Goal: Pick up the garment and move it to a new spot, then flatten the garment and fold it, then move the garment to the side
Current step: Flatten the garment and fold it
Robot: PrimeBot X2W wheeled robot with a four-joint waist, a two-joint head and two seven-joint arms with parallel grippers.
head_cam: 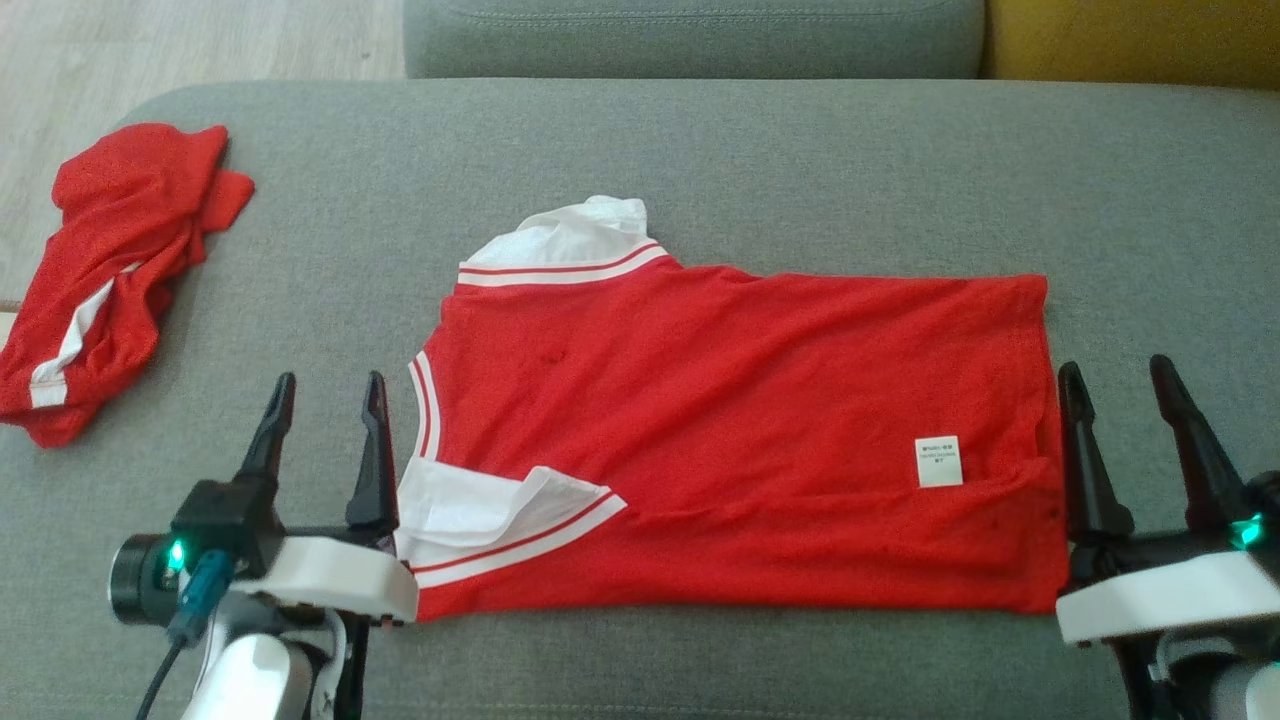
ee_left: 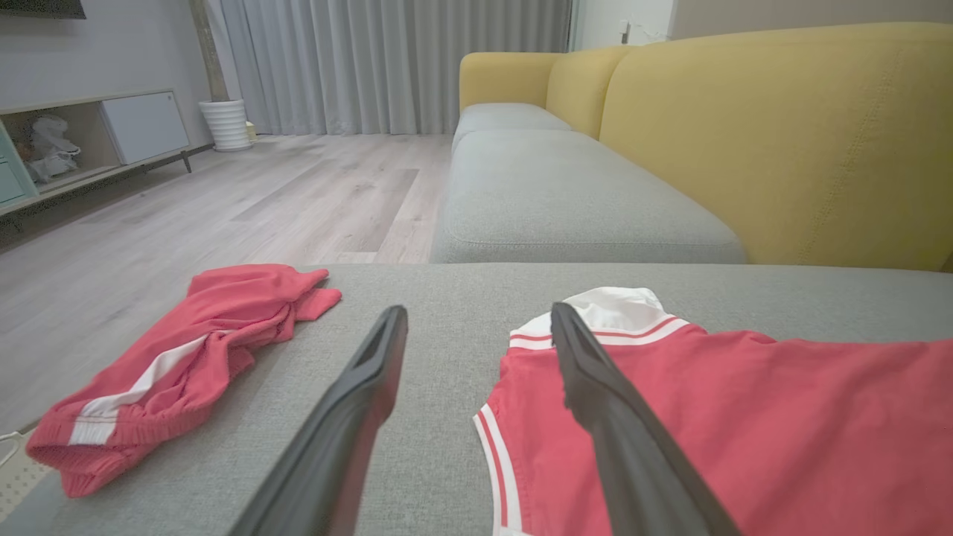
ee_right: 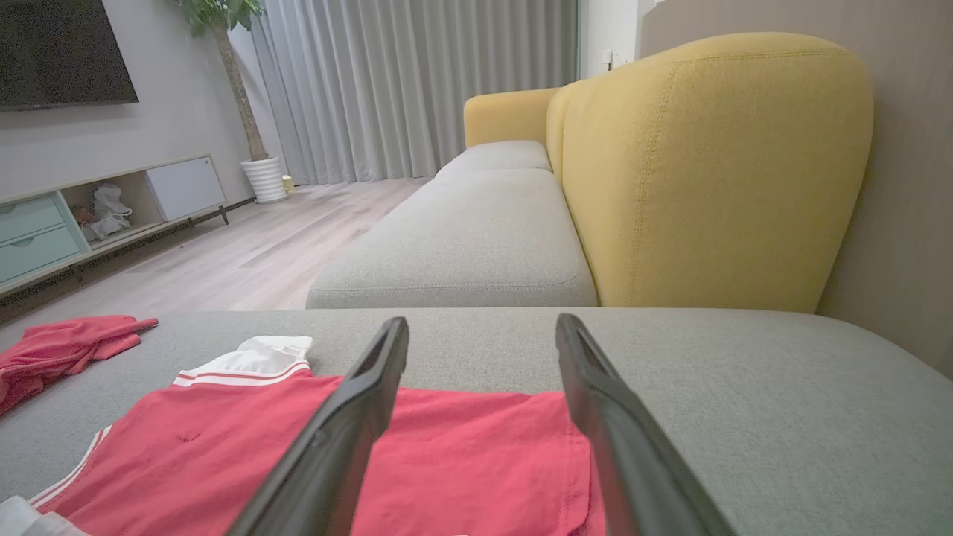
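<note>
The garment (head_cam: pixel 720 420) is a red shirt with white striped trim, lying folded and flat on the grey cushion (head_cam: pixel 700 150); it also shows in the left wrist view (ee_left: pixel 744 417) and the right wrist view (ee_right: pixel 461 447). My left gripper (head_cam: pixel 322 385) stands open at the shirt's left edge, by the white sleeve, with nothing between its fingers (ee_left: pixel 357 387). My right gripper (head_cam: pixel 1118 372) stands open at the shirt's right edge, holding nothing; its left finger (ee_right: pixel 357 402) hangs over the red cloth.
A crumpled pair of red shorts (head_cam: pixel 110 270) with a white stripe lies at the cushion's far left edge. Behind are a second grey seat (head_cam: pixel 690 40) and a yellow sofa back (ee_left: pixel 782 134). Wooden floor (ee_left: pixel 223 193) lies to the left.
</note>
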